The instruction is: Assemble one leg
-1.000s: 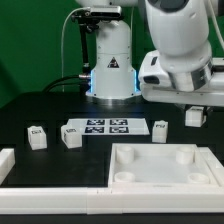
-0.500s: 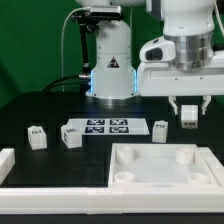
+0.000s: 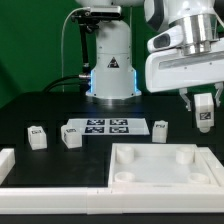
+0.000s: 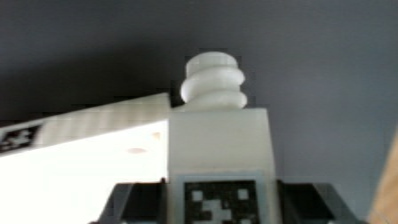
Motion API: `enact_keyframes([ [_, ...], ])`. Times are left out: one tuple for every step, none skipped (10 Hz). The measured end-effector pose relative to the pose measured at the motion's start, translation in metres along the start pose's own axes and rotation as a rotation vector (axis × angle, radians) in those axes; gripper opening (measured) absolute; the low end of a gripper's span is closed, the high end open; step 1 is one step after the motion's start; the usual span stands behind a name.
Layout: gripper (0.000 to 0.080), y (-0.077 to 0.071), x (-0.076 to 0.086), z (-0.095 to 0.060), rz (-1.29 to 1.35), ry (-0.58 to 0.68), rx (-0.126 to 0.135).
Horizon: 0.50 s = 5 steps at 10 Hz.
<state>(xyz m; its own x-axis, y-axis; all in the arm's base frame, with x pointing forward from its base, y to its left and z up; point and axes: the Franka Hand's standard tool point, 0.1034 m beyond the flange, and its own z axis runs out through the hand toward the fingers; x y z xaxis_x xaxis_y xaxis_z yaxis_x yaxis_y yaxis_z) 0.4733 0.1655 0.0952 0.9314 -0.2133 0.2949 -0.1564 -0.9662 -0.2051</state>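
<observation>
1 leg (image 3: 203, 118) is held in the tool (image 3: 203, 110) at the exterior view's right, raised clear of the dark tabletop (image 3: 30, 105). The tool is closed on the leg. In the wrist view its dark fingers (image 4: 139, 203) are pressed vs. both sides of the block, w/ the tool (image 4: 222, 205) only as wide open as the leg (image 4: 222, 140) itself. The leg is kept upright, and its black-and-white tag is turned to the exterior cam. In the wrist view a rounded, knobbed peg is seen at the leg's far end, pointing away from the tool.

3 other legs are left on the tabletop. The leftmost leg (image 3: 37, 137) is set apart. The 2nd leg (image 3: 70, 136) is just beside the marker board (image 3: 98, 127) on the exterior view's left. The 3rd leg (image 3: 160, 128) is just beside the board on the right. The held leg is seen above and to the right of the 3rd leg.

A square white tray part (image 3: 120, 175) w/ round corner recesses is laid nearer the cam, w/ a white rail (image 3: 55, 190) beside it on the left. The arm base (image 3: 112, 60) is seen at the back.

A pale flat surface (image 4: 89, 150) w/ a tag at its edge is seen behind the leg in the wrist view. It cannot be told which part that is.
</observation>
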Motion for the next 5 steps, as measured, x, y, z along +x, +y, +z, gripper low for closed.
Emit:
enact_keyframes([
  [0.029,-0.001,-0.002,0.002,-0.012,0.004,0.002],
  [0.029,0.004,0.005,0.004,-0.089,-0.028,-0.016],
  [0.029,0.014,0.029,0.0,-0.149,-0.045,-0.031],
  [0.029,0.023,0.053,-0.007,-0.196,-0.034,-0.037],
  [0.029,0.032,0.065,-0.011,-0.259,-0.041,-0.044],
])
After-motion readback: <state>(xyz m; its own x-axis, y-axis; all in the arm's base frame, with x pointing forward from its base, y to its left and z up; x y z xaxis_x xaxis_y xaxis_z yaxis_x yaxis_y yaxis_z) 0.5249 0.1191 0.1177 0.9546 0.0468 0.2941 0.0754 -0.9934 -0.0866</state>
